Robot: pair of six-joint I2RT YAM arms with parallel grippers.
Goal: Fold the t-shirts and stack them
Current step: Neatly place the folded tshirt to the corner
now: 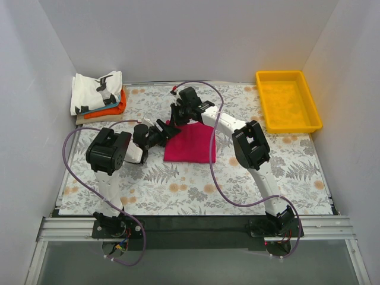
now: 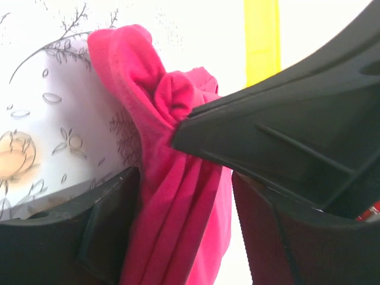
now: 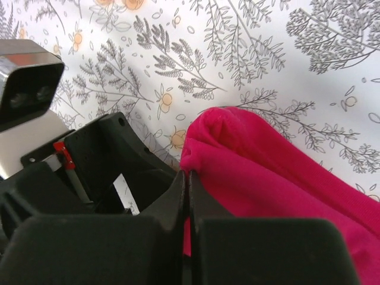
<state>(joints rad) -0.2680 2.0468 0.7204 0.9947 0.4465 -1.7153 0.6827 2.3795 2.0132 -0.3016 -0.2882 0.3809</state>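
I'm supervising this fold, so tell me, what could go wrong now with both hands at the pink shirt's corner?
The left hand straddles a bunched wad of the magenta shirt, not a clean edge, so it may grab several layers and fold crooked. The right hand, pinching the same corner, sits very close; the two could bump.

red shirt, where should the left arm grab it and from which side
I'd take the red shirt at its far left corner, coming in from the left. The cloth there is bunched and raised off the table, giving a thick fold to close on; the rest lies flat. The right gripper pinches the edge beside it.
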